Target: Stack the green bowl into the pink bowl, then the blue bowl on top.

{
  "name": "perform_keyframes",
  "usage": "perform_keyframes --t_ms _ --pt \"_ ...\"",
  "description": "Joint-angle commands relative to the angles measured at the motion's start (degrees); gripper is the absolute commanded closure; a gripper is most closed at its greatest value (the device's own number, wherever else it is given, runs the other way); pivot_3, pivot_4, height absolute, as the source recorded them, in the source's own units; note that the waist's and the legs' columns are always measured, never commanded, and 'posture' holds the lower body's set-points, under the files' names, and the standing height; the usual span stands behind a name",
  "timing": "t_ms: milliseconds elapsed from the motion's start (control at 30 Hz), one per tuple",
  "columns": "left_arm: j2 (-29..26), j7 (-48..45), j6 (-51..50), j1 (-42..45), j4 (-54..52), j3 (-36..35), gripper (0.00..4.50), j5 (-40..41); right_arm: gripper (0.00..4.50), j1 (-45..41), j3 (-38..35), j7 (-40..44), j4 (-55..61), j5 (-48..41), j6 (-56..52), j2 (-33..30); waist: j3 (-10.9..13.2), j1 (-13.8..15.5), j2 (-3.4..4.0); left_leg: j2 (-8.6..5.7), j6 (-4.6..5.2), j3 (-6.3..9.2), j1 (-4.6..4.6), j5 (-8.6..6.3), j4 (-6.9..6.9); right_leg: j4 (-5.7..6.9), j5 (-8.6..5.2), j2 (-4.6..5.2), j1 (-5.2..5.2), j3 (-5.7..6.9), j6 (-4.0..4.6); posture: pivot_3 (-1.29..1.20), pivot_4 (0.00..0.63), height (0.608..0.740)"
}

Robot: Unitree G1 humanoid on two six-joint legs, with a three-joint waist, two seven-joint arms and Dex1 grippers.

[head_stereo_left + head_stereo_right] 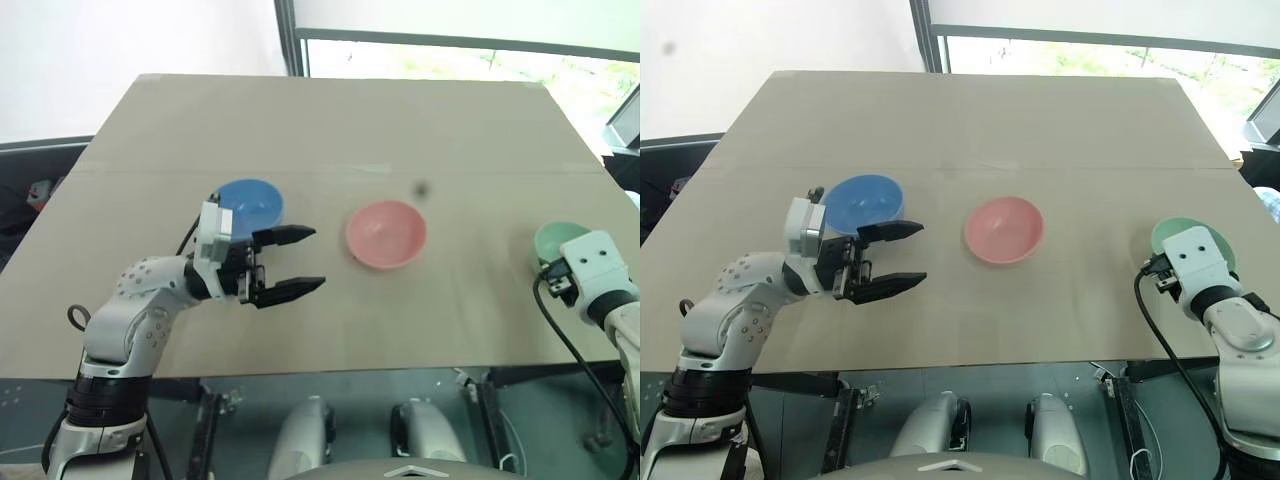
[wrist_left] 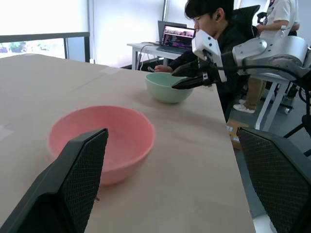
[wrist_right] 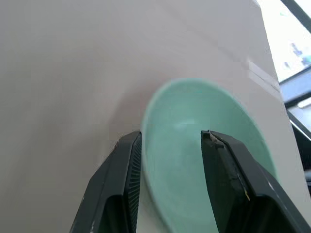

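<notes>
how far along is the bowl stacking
Nothing is stacked yet: the blue bowl, pink bowl and green bowl sit apart on the table. In hand: the right gripper straddles the green bowl's near rim, fingers not closed. The left gripper hovers open beside the blue bowl. Both stacking steps remain.

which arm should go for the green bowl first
Right. The right gripper is already at the green bowl, open jaws straddling its near rim. The left gripper hangs open between the blue bowl and the pink bowl, far from it.
</notes>
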State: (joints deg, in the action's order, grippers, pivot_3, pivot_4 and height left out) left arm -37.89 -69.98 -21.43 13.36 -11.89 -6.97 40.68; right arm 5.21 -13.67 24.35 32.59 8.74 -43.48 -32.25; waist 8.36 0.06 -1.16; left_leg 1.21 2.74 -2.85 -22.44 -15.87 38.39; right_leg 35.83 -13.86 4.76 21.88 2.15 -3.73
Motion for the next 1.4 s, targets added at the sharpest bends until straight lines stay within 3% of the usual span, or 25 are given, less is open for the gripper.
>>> perform_keyframes --t_ms 33,67,200,233,400,533,667,833,933,1067,1167,1267,1400 --pt "-0.7 -1.0 0.9 0.9 -0.1 -0.9 0.0 0.2 2.49 -0.8 0.3 -1.9 -1.0 -1.1 1.2 2.3 0.0 0.1 -0.01 0.04 0.0 0.01 -0.04 0.0 0.0 -0.03 0.0 0.0 0.02 0.0 0.0 0.0 0.15 0.74" --pt "-0.8 -0.6 0.6 0.7 -0.4 -1.3 0.0 0.4 2.49 -0.9 0.8 -1.9 -2.5 -1.1 2.1 2.2 0.0 0.1 0.0 0.06 0.01 0.03 -0.08 -0.01 0.0 -0.06 0.0 0.02 0.02 0.01 -0.01 0.0 0.15 0.74" --pt "-1.2 0.4 0.3 -0.8 -1.7 -2.7 0.0 0.9 4.19 -2.2 1.1 -1.4 -5.8 -1.4 4.1 1.0 0.0 0.3 0.02 0.02 0.11 0.02 -0.18 -0.06 0.02 -0.13 0.0 0.11 0.06 0.01 -0.02 0.0 0.15 0.74" --pt "-1.3 0.7 0.3 -1.5 -2.2 -3.1 0.0 1.0 4.43 -2.8 0.9 -1.4 -6.3 -1.5 4.2 0.7 0.0 0.4 0.01 0.02 0.11 0.02 -0.18 -0.06 0.02 -0.13 0.0 0.11 0.06 0.01 -0.02 0.0 0.15 0.74" --pt "-1.1 2.1 0.4 -4.4 -4.4 -4.1 0.0 1.1 4.43 -6.2 2.1 1.4 -4.9 -3.3 8.5 -1.7 0.1 0.5 0.1 0.06 0.1 0.02 -0.16 -0.05 0.02 -0.1 0.0 0.1 0.06 0.02 -0.01 0.0 0.15 0.74" --pt "-0.9 3.2 0.8 -5.7 -5.1 -4.6 0.0 0.7 4.43 -14.2 6.5 8.1 3.6 -13.7 8.5 1.1 0.1 0.1 0.12 0.07 0.09 0.04 -0.16 -0.05 0.02 -0.09 0.0 0.08 0.07 0.03 -0.02 0.0 0.15 0.74" --pt "-0.4 6.4 0.1 -5.6 -5.8 -4.5 0.0 -0.3 4.43 -21.8 15.0 11.4 8.2 -19.7 4.8 4.3 0.1 -0.1 0.11 0.14 0.08 0.11 -0.15 -0.05 0.0 -0.07 0.0 0.04 0.08 0.06 -0.01 0.0 0.15 0.74" --pt "0.0 12.6 0.3 -5.1 -6.1 -4.6 0.0 -3.4 4.43 -25.3 24.5 14.6 2.7 -21.1 4.6 5.4 0.0 0.8 0.02 -0.01 0.16 0.18 -0.29 -0.09 0.04 -0.09 0.01 0.18 0.07 0.15 -0.01 0.0 0.15 0.74" --pt "-0.1 17.2 1.0 -4.7 -6.7 -5.0 0.0 -6.9 3.67 -26.4 27.6 15.1 -3.6 -19.0 8.0 5.1 0.0 0.7 0.02 -0.08 0.21 0.15 -0.32 -0.12 0.1 -0.13 0.01 0.22 0.06 0.14 -0.01 0.0 0.15 0.74" --pt "-2.7 24.7 -0.6 -4.8 -10.4 -4.9 0.0 -14.0 2.06 -27.1 25.4 13.5 -4.3 -17.5 11.3 4.3 0.1 0.7 0.03 -0.01 0.16 0.14 -0.29 -0.09 0.11 -0.09 0.01 0.14 0.09 0.15 -0.02 0.0 0.15 0.74" --pt "-7.0 30.0 -6.8 -4.3 -12.6 -3.3 0.0 -20.0 2.06 -25.8 21.3 14.0 0.9 -21.8 11.0 4.4 0.1 0.7 0.02 0.01 0.13 0.14 -0.29 -0.07 0.07 -0.08 0.01 0.13 0.12 0.15 -0.02 0.0 0.15 0.74" --pt "-14.9 29.8 -10.1 -0.8 -11.9 3.4 0.0 -29.0 2.06 -23.7 17.6 15.4 5.9 -26.6 9.7 3.5 0.1 0.9 0.03 0.01 0.11 0.17 -0.31 -0.06 0.03 -0.05 0.01 0.11 0.14 0.2 -0.02 0.0 0.15 0.74" --pt "-18.2 29.3 -14.7 4.0 -8.4 10.1 0.0 -34.6 2.06 -22.2 17.0 15.2 6.9 -28.3 9.8 2.7 0.1 0.8 0.0 -0.03 0.12 0.13 -0.28 -0.07 0.03 -0.08 0.01 0.13 0.07 0.18 -0.03 0.0 0.15 0.74"
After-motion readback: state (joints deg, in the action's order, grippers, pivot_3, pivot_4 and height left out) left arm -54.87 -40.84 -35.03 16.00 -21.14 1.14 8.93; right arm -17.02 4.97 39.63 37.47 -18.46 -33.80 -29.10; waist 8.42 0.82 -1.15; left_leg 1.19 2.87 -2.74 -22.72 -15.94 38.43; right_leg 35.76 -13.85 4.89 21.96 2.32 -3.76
